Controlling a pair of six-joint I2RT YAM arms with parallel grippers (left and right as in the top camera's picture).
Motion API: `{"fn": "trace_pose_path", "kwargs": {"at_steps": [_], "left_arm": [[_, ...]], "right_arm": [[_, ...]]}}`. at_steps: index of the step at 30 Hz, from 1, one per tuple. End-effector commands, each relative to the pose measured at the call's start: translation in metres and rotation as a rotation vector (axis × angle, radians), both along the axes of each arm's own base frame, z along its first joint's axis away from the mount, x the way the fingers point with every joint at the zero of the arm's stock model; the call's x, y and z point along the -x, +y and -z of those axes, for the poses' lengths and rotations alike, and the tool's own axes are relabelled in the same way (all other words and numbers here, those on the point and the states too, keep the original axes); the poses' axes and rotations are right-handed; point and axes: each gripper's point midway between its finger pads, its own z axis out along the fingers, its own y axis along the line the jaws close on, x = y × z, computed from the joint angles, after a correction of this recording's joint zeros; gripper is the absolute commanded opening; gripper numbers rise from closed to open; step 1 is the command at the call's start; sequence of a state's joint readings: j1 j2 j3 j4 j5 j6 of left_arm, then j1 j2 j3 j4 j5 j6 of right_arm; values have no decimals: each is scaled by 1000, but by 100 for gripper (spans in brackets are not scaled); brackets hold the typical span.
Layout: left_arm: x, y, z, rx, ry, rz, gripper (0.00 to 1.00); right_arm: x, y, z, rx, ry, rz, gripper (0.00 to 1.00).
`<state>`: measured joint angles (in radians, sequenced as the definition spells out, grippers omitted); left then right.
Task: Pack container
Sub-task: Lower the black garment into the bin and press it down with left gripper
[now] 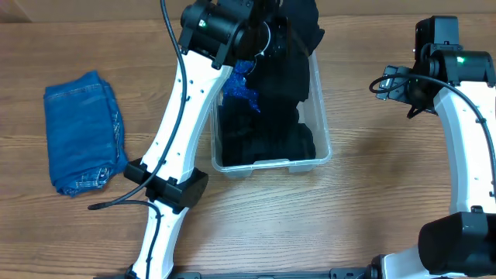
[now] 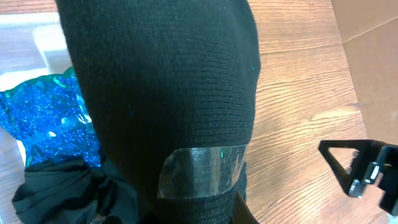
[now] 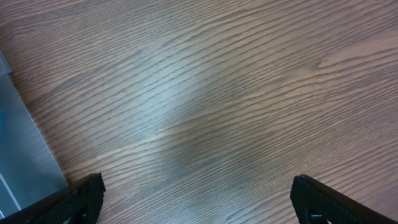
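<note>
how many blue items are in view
2: folded jeans on the table, outside the container; a sparkly blue piece inside it, against the black clothes. More may lie hidden under those.

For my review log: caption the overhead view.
Left gripper holds a black garment over the clear container; folded jeans lie left, right gripper open.

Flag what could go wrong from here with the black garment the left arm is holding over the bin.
1. The black knit garment in the left gripper seems to hang across the container's far rim; released here, part may land on the table.
2. The container already looks full of dark clothes and a blue sequinned item, so the folded jeans may not fit.
</note>
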<state>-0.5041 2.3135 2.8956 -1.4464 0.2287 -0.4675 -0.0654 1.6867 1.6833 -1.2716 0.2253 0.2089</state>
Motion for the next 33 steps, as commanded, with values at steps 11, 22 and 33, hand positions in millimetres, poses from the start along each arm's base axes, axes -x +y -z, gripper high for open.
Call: {"fn": "trace_pose_path", "kwargs": {"at_steps": [11, 22, 33], "left_arm": [[-5, 20, 0, -101, -45, -68, 4], [13, 18, 9, 36, -132, -83, 4], [49, 10, 68, 424, -48, -101, 4]], "right_arm": [[-2, -3, -20, 12, -61, 9, 100], [-2, -3, -20, 12, -61, 9, 100], [-2, -3, -20, 12, -61, 9, 100]]}}
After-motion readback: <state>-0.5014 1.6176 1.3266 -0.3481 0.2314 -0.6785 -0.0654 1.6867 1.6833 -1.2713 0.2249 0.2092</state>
